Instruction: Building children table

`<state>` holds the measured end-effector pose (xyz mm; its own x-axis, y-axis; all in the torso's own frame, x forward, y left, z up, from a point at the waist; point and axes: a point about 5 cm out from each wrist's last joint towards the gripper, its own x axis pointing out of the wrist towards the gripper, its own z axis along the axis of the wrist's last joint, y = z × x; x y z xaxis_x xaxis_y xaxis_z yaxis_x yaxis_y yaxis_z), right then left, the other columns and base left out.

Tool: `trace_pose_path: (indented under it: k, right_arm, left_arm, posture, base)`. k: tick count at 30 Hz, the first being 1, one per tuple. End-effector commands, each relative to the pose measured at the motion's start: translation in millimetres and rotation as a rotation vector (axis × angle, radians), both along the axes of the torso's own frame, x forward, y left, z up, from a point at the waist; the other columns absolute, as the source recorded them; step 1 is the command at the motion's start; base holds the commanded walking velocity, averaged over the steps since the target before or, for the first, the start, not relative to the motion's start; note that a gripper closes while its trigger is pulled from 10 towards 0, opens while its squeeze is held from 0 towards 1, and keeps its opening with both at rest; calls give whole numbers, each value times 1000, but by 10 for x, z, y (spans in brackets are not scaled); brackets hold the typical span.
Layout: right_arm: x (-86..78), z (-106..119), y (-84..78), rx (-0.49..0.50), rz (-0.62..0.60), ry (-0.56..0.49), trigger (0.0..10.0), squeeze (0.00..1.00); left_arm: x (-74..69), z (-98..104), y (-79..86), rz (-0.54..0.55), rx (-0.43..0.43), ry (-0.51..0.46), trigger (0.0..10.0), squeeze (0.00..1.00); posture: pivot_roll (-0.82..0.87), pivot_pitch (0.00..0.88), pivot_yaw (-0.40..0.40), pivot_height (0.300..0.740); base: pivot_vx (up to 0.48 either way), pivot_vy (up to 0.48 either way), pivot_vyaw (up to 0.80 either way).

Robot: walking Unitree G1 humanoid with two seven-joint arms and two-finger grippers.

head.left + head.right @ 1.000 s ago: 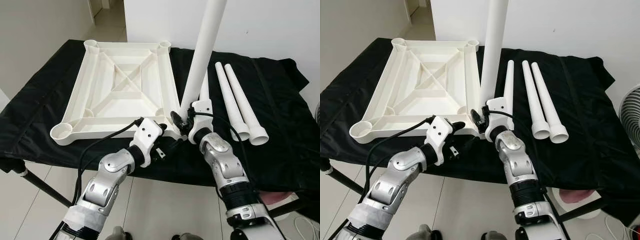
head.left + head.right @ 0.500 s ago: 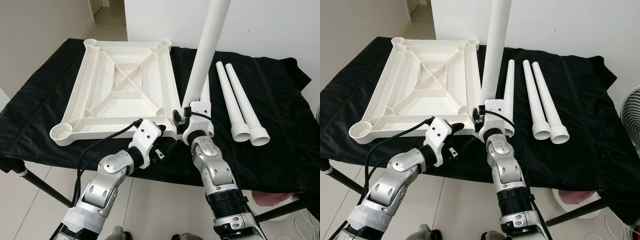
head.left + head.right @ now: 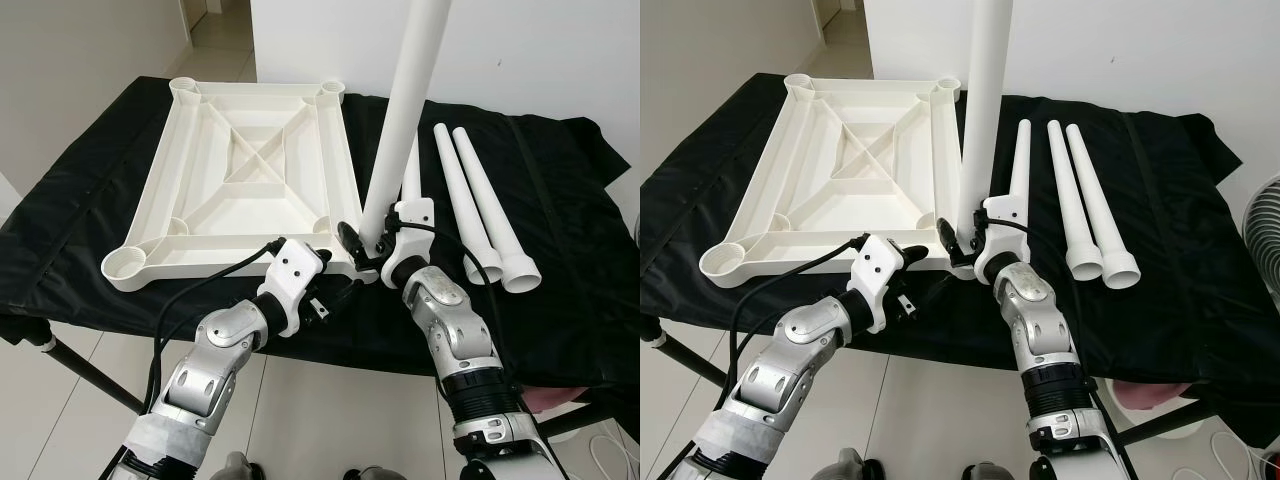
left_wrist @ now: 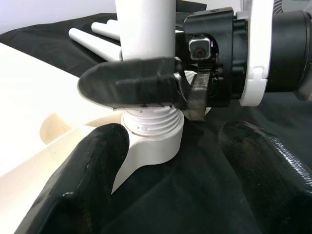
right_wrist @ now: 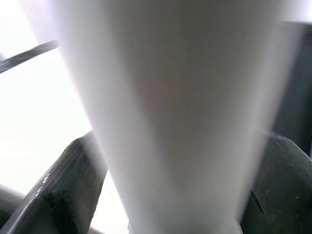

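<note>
The white table top (image 3: 340,150) lies upside down on the black cloth. A white table leg (image 3: 400,120) stands nearly upright with its threaded end (image 4: 151,122) in the near right corner socket (image 4: 153,144). My right gripper (image 3: 362,240) is open around the leg just above the socket; its fingers (image 5: 63,190) stand on both sides of the leg (image 5: 165,112). My left gripper (image 4: 178,170) is open at the table's front edge, with one finger (image 4: 92,165) on each side of the socket, not touching it.
Three spare legs lie on the cloth to the right: one (image 3: 411,175) partly behind the upright leg, two more (image 3: 462,200) (image 3: 490,205) side by side. A fan (image 3: 1265,220) stands at the far right. The cloth's front edge (image 3: 100,320) hangs close to my arms.
My right forearm has swung back to the right while the gripper is open around the leg. The leg's top has tipped slightly left. The left arm has stayed put.
</note>
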<state>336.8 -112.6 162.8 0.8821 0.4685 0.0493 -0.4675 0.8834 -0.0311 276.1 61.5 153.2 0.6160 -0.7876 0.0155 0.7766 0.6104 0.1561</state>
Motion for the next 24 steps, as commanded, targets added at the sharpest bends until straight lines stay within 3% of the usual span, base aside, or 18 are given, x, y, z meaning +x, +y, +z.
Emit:
trace_pose_path:
  k: [1, 6, 7, 8, 9, 15, 24]
  right_arm:
    - [-3, -2, 20, -36, 61, -24, 10000, 0]
    - [4, 5, 21, -91, 141, -56, 10000, 0]
    - [28, 5, 17, -124, 171, -66, 7373, 0]
    - [28, 5, 17, -124, 171, -66, 7373, 0]
    - [56, 1, 6, -150, 192, -70, 0, 0]
    - [90, -49, -65, -179, 204, -43, 0, 0]
    - [32, -144, -86, -117, 143, -3, 196, 0]
  left_arm:
    - [16, -20, 26, 39, 17, -7, 10000, 0]
    - [23, -17, 29, 37, 21, -10, 10000, 0]
    - [24, -11, 27, 35, 23, -12, 10000, 0]
    - [24, -11, 27, 35, 23, -12, 10000, 0]
    - [29, -7, 26, 33, 25, -14, 10000, 0]
    - [24, -6, 34, 32, 26, -13, 10000, 0]
    - [14, -10, 29, 29, 24, -8, 10000, 0]
  posture:
    - [-84, 18, 6, 740]
    - [-84, 9, 11, 740]
    - [-84, 9, 11, 740]
    - [-84, 9, 11, 740]
    - [-83, 6, 15, 740]
    - [-81, 7, 16, 740]
    - [-87, 24, 19, 740]
  base:
    - [0, 0, 0]
    - [0, 0, 0]
    - [0, 0, 0]
    - [0, 0, 0]
    - [0, 0, 0]
    - [0, 0, 0]
    - [0, 0, 0]
